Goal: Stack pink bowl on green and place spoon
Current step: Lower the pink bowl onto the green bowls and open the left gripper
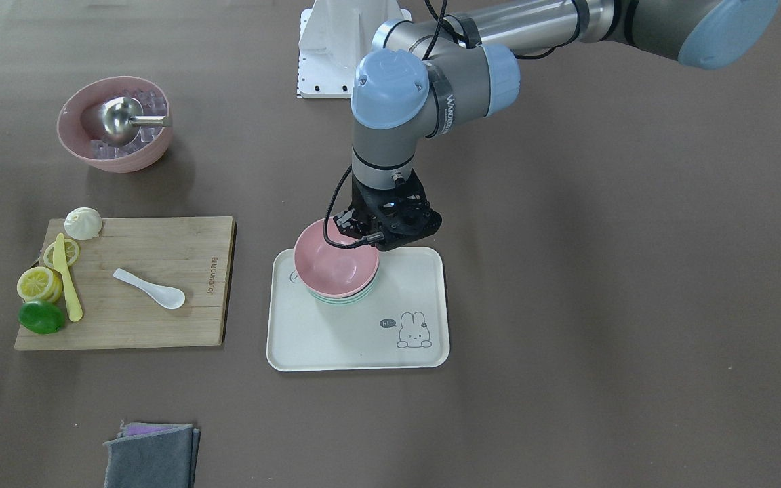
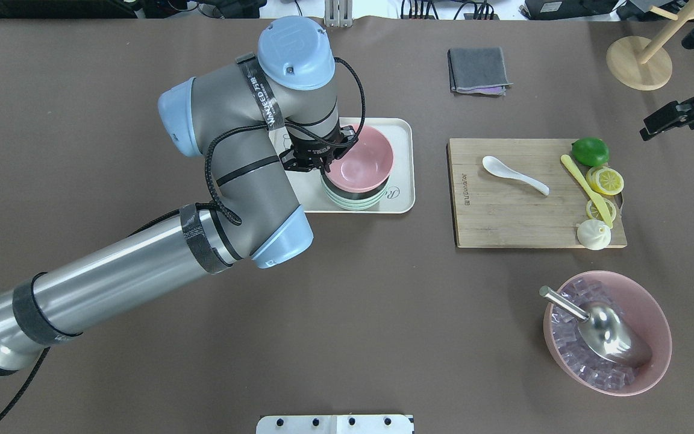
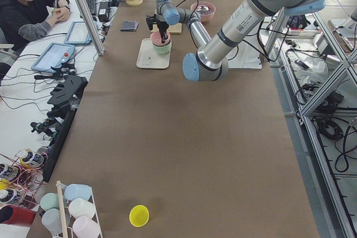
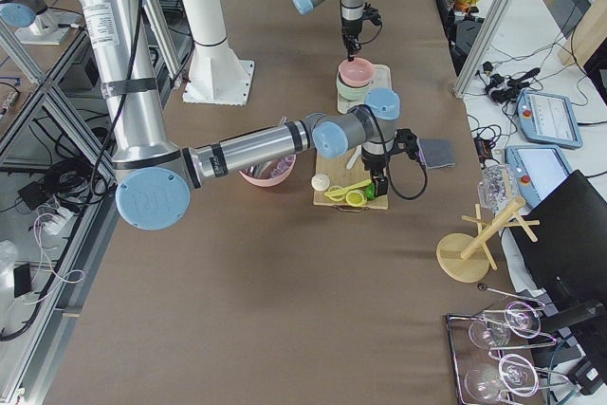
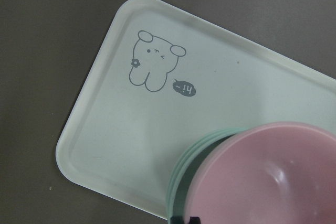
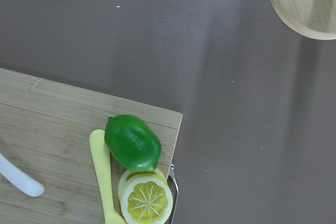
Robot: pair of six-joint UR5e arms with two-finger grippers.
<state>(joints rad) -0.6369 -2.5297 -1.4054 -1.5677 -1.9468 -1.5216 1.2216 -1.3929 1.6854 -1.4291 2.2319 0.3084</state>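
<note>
Pink bowl is held just above the green on the tray; left gripper looks clamped on its nine-o'clock rim. Spoon lies on the board.

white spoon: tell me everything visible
The spoon is small, glossy white, ceramic-looking, one piece: oval scoop and short curved handle. It lies diagonally near the middle of the bamboo cutting board, scoop end toward the tray, handle end toward the yellow knife, apart from it. Only the board touches it.

Left end effector points straight down, elbow bent; right end effector hovers raised.
</note>
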